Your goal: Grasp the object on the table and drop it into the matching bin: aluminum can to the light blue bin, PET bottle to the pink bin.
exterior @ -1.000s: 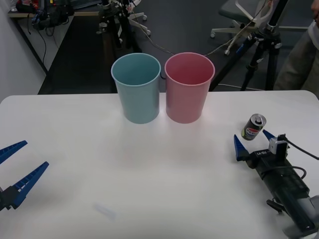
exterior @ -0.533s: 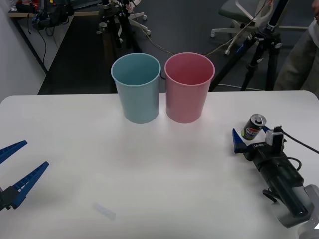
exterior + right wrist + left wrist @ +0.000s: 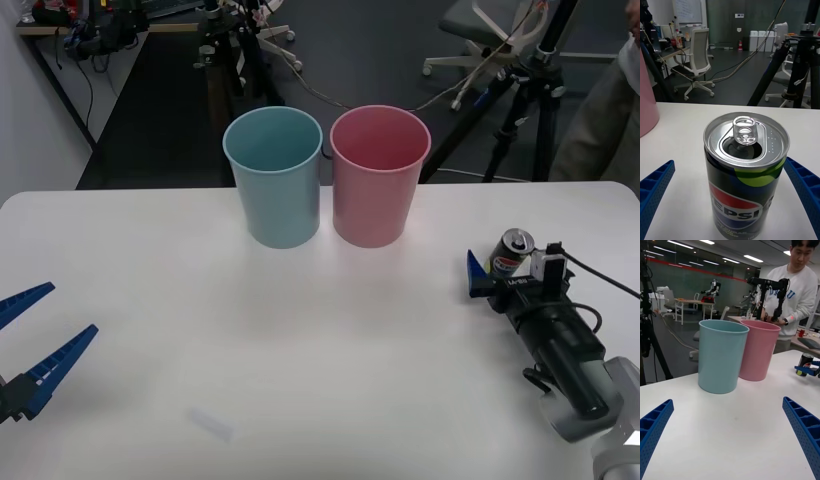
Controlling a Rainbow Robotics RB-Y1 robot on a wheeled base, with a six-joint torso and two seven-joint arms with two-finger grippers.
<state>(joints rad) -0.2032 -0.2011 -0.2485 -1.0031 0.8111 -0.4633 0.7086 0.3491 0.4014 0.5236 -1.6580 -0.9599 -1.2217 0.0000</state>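
Up front, in the front view, the aluminum can [image 3: 513,252] stands upright on the white bench [image 3: 330,340], well to the right of the pink bin [image 3: 379,175] and nearer the robot; the right end effector [image 3: 502,270] lies low on the bench with its blue fingers [image 3: 476,277] spread, released, one finger on the side of the can toward the pink bin, the other hidden behind the wrist hardware; the can sits between them, and whether they touch it cannot be told; the light blue bin [image 3: 274,190] stands just beside the pink bin, on its left, both upright with open rims; the left end effector [image 3: 27,334] waits far to the left of the pink bin, near the bench edge, fingers apart and holding nothing.

Next, in the right wrist view, the can [image 3: 746,175] stands between the two open blue fingers [image 3: 654,191], a gap of bare bench on each side; its pull tab is raised and the mouth is open; the pink bin's wall [image 3: 646,101] shows at the edge.

Last, in the left wrist view, the left fingers [image 3: 801,427] are wide apart; ahead stand the light blue bin [image 3: 721,356] and the pink bin [image 3: 758,350], side by side; beyond the pink bin the can [image 3: 804,364] sits at the right end effector [image 3: 809,371].
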